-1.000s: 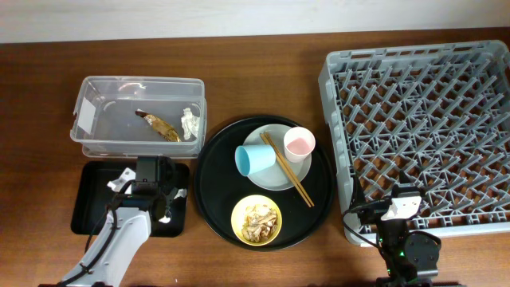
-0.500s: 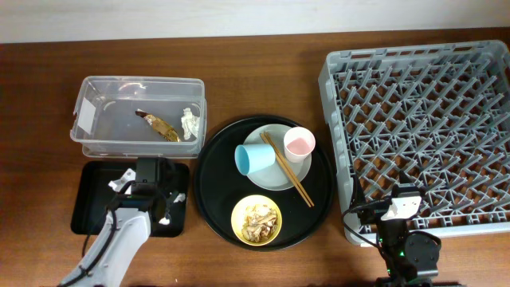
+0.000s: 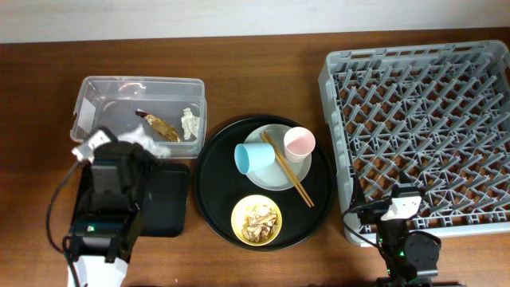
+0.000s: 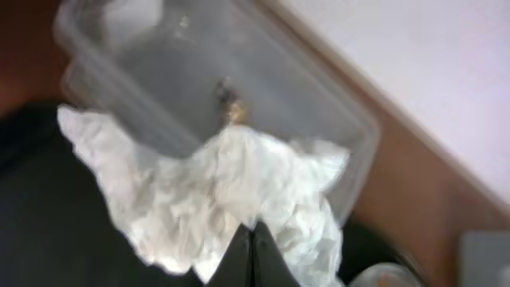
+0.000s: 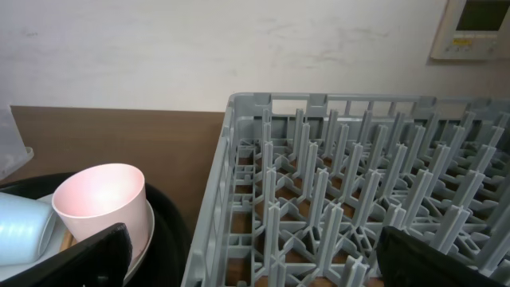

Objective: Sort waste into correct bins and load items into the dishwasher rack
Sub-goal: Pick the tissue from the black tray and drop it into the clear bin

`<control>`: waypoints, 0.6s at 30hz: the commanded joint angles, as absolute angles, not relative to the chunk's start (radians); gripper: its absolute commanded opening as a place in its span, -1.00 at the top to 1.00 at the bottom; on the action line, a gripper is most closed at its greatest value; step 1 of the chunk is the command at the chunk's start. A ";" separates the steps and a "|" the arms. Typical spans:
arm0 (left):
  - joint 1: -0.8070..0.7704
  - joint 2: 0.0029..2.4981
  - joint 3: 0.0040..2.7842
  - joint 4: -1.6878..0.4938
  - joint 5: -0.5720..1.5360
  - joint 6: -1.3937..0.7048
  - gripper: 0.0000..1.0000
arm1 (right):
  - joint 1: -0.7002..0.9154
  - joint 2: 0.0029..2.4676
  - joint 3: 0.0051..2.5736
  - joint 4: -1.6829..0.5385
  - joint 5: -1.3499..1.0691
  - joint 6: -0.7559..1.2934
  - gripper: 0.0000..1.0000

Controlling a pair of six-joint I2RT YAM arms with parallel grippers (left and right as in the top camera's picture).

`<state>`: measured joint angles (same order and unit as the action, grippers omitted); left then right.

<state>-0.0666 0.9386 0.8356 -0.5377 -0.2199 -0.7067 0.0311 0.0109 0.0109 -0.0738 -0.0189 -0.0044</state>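
Observation:
My left gripper (image 4: 252,241) is shut on a crumpled white paper napkin (image 4: 209,190), held up over the near wall of the clear box (image 4: 319,104). A brown wrapper (image 4: 232,107) lies inside that box. From overhead the left arm covers the flat black tray (image 3: 169,209), and the napkin (image 3: 88,147) sticks out beside it. The blue cup (image 3: 254,159), pink cup (image 3: 299,143) and chopsticks (image 3: 288,170) rest on the plate (image 3: 271,178). Food scraps fill the yellow bowl (image 3: 256,220). My right gripper (image 5: 255,263) stands open at the dishwasher rack's (image 5: 358,199) front edge, with nothing in it.
The plate and bowl sit on a large round black tray (image 3: 213,199) in the middle. The clear box (image 3: 103,92) also holds a small white scrap (image 3: 190,123). The rack (image 3: 422,119) fills the right side, and a pale wall runs behind the table.
The left gripper closed on the napkin in the flat black tray, then lifted it up and back toward the clear box. The right arm has stayed still.

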 commanded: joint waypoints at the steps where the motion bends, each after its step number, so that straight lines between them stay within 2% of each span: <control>1: -0.062 0.960 0.857 -0.394 -0.224 -0.616 0.99 | 0.026 0.003 0.006 -0.078 -0.014 -0.007 -0.97; 5: -0.062 1.085 0.857 -0.209 -0.224 -0.615 0.99 | 0.026 0.003 0.006 -0.078 -0.014 -0.007 -0.97; 8: -0.062 1.267 0.857 -0.056 -0.208 -0.612 0.99 | 0.026 0.003 0.006 -0.078 -0.014 -0.007 -0.97; 11: -0.062 1.404 0.857 0.034 -0.159 -0.611 0.85 | 0.026 0.003 0.006 -0.078 -0.014 -0.007 -0.97; 13: -0.062 1.463 0.857 0.074 -0.144 -0.611 0.56 | 0.026 0.003 0.006 -0.078 -0.014 -0.007 -0.98; 15: -0.062 1.500 0.857 0.114 -0.141 -0.571 0.47 | 0.026 0.003 0.006 -0.078 -0.014 -0.007 -0.97; 18: -0.062 1.486 0.863 0.160 -0.069 -0.437 -0.22 | 0.026 0.003 0.006 -0.078 -0.014 -0.007 -0.97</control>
